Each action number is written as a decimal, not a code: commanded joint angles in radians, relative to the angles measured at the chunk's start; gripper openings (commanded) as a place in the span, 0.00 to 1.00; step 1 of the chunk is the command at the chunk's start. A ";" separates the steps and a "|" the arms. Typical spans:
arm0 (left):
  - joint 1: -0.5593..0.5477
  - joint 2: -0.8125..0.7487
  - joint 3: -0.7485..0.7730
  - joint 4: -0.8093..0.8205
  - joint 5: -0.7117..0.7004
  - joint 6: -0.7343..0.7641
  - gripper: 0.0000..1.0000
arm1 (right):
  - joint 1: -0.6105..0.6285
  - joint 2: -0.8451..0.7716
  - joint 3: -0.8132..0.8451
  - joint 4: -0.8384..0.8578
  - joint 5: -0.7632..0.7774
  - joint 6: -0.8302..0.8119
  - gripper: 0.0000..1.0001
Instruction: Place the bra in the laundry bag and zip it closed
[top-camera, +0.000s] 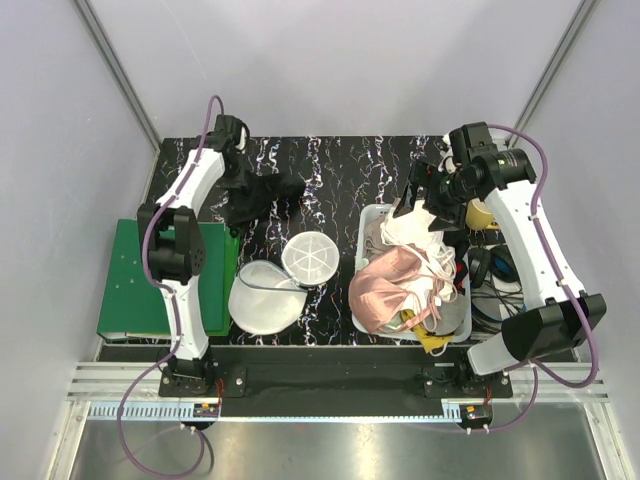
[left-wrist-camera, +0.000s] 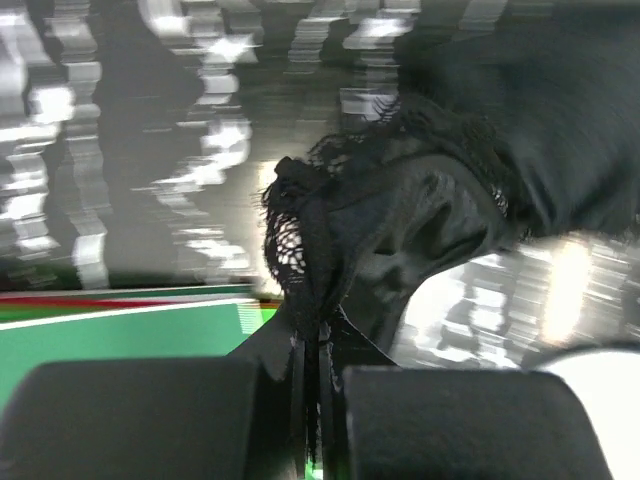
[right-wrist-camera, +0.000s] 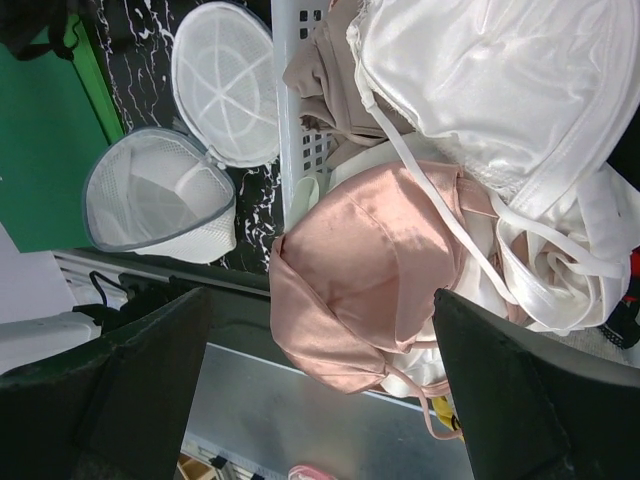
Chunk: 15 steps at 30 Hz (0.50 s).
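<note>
L gripper (left-wrist-camera: 318, 365) is clenched on a lace edge of the bra (top-camera: 262, 195), upper left of the top view. The laundry bag (top-camera: 262, 300) lies open at lower centre. Best approach: carry the bra high, then lower it into the bag's mouth so straps don't catch the rim. R gripper (top-camera: 425, 195) hangs spread open over the basket (top-camera: 364, 225).

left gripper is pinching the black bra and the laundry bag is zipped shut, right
No, the laundry bag lies open, its ribbed lid flipped back, as the top view shows. The left gripper does pinch the black bra.
</note>
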 joint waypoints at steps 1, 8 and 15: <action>-0.004 0.023 0.103 0.036 -0.283 0.120 0.00 | -0.002 0.040 0.031 -0.011 -0.047 -0.001 1.00; 0.006 0.040 0.167 0.099 -0.365 0.079 0.00 | -0.002 0.083 0.021 -0.005 -0.065 0.009 1.00; 0.005 -0.057 0.163 0.157 -0.264 0.013 0.00 | 0.002 0.123 0.034 0.006 -0.081 0.015 1.00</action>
